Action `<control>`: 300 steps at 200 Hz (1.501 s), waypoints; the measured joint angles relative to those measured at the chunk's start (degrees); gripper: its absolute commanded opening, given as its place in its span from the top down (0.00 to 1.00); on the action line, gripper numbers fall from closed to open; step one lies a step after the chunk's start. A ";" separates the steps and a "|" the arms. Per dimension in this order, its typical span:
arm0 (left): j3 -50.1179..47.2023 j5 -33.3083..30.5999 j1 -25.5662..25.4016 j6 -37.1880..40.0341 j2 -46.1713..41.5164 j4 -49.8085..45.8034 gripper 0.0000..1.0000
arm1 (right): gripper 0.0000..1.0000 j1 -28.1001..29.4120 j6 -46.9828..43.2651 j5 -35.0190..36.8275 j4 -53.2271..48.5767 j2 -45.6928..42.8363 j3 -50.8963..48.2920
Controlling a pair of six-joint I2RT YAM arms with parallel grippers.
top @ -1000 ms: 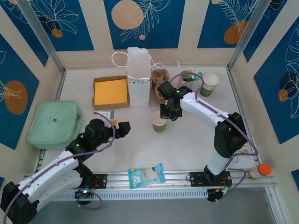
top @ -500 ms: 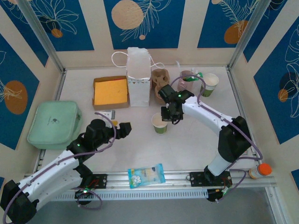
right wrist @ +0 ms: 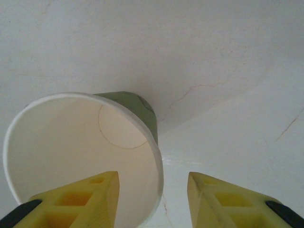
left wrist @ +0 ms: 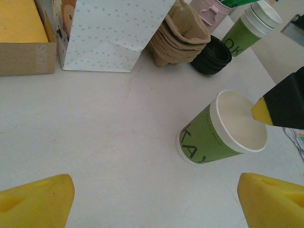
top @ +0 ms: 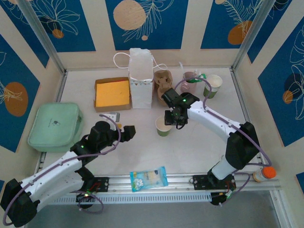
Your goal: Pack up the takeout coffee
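Obs., largest first: the white table [top: 199, 147] carries a mint-green case [top: 54, 126] at your far left, a white paper bag [top: 141, 78] standing upright at the back, and an open cardboard box [top: 112, 93] with a yellow fill just left of the bag. The stack of pulp cup carriers [top: 162, 83] sits nested, touching the bag's right side; no carrier is separated out. The green paper cup [top: 163, 126] stands upright on bare table, well in front of the carriers, with no lid on it; the right wrist view looks down into it [right wrist: 80, 156] and shows a white, empty bottom. Black lids [left wrist: 212, 56] lie stacked beside the carriers, near a lidded green cup [left wrist: 259, 23]. Right gripper [right wrist: 152, 190]: jaws apart and astride the cup's rim, one pad inside the mouth, one outside, with a gap visible on both sides of the wall, so you are not pinching it. Left gripper [left wrist: 154, 204]: spread wide, holding nothing, well above the table and facing the cup from the left. Status, as judged: nothing is packed yet. Seating the cup in a carrier is likely what remains for you, perhaps lidding and bagging too.
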 measured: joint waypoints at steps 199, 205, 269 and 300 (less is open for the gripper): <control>1.44 -1.25 -0.92 0.17 1.95 0.28 0.11 | 0.60 -35.85 -2.49 -19.58 9.49 -12.70 -6.80; 1.44 -1.25 -0.94 0.17 1.95 0.28 0.11 | 0.60 -36.98 -2.10 -21.20 10.51 -12.02 -7.02; 1.44 -1.25 -1.01 0.17 1.95 0.31 0.11 | 0.65 -42.47 -0.61 -28.70 17.68 -0.17 -7.10; 1.44 -1.27 -1.01 0.20 1.95 0.28 0.11 | 0.67 -42.58 -0.52 -29.29 18.86 4.98 -4.85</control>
